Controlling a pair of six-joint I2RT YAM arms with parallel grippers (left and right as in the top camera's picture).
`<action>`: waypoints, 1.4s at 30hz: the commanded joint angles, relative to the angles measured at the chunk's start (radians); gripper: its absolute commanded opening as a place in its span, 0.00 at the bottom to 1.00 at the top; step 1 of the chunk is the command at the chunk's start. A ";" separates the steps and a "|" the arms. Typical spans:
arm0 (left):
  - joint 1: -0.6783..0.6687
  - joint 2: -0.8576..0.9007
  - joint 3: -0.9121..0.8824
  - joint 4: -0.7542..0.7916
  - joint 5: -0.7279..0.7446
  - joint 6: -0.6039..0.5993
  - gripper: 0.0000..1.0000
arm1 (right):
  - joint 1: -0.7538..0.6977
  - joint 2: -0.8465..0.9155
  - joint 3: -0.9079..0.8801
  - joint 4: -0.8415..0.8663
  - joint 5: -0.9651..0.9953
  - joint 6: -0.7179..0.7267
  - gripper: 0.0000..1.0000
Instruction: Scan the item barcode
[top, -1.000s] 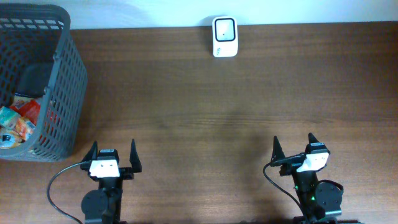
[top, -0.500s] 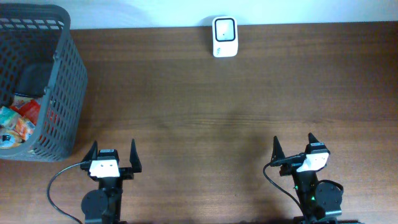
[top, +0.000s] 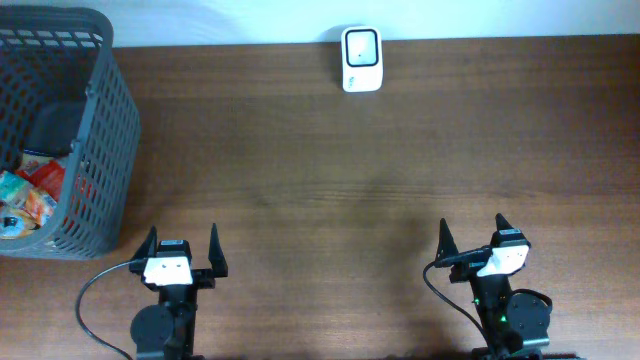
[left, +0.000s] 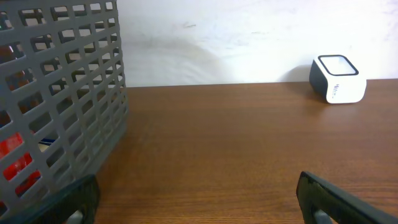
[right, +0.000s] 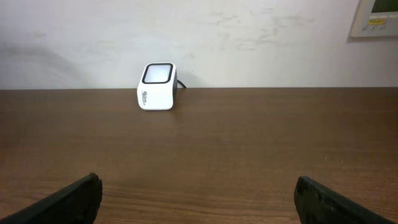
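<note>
A white barcode scanner (top: 361, 46) with a dark window stands at the table's far edge, also seen in the left wrist view (left: 337, 79) and the right wrist view (right: 157, 86). Colourful packaged items (top: 27, 193) lie inside the dark grey basket (top: 100, 160) at the far left. Near the front edge, my left gripper (top: 181, 247) stands open over bare wood, just right of the basket. My right gripper (top: 472, 231) is open too, at the front right, with nothing between its fingers. Neither gripper touches anything.
The basket wall (left: 62, 93) rises close on the left of my left gripper. The brown wooden table (top: 330, 180) stretches between the grippers and the scanner. A white wall runs behind the table's far edge.
</note>
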 joint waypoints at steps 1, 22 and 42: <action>0.005 -0.008 -0.007 0.002 0.018 0.013 0.99 | -0.006 -0.005 -0.006 -0.005 0.012 0.003 0.98; 0.003 -0.008 -0.007 0.226 0.507 0.005 0.99 | -0.006 -0.005 -0.006 -0.005 0.012 0.003 0.98; 0.003 -0.008 0.014 0.188 0.545 0.096 0.99 | -0.006 -0.005 -0.006 -0.005 0.012 0.003 0.98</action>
